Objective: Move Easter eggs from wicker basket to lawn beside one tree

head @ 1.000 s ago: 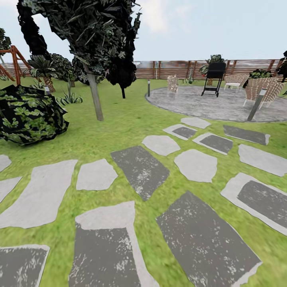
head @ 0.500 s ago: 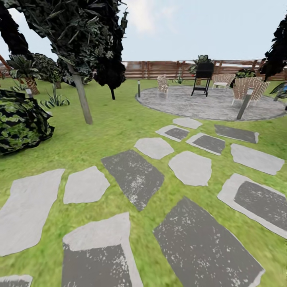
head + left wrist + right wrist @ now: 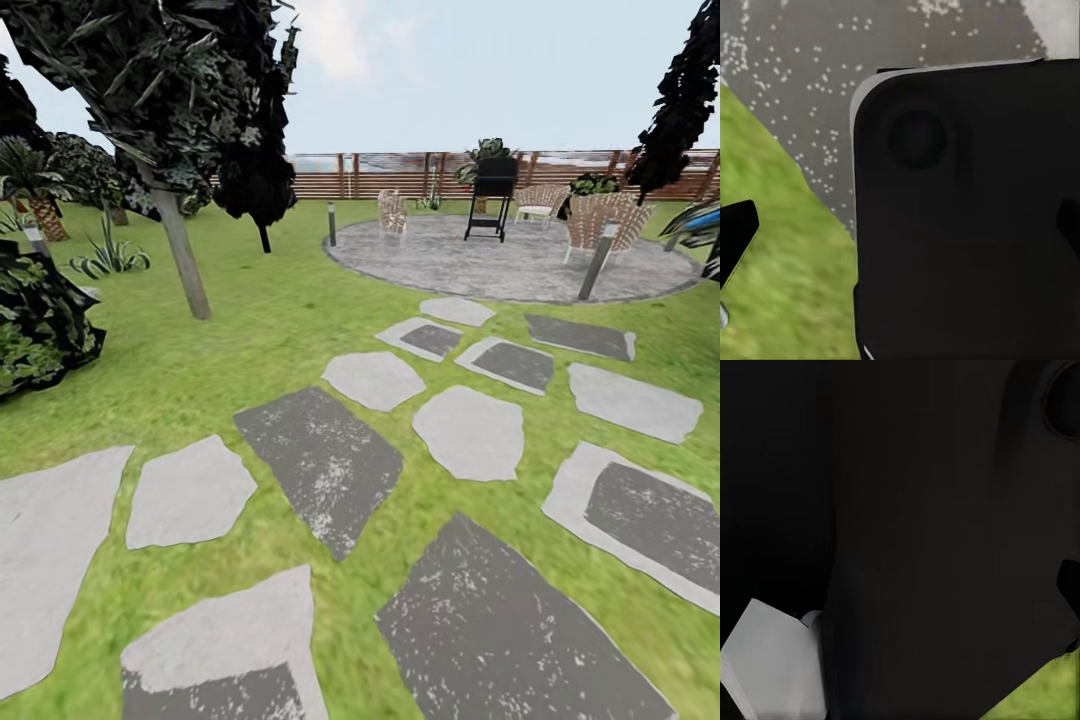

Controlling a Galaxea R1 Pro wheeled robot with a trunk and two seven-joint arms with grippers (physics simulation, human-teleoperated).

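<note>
No eggs or basket in sight yet. Whole head view slid left vs earlier pics: camera panning right, robot in transit. Tree [image 3: 180, 250] now upper left on lawn [image 3: 270, 330]; patio [image 3: 510, 262] upper right. Tool states: can't tell.
</note>
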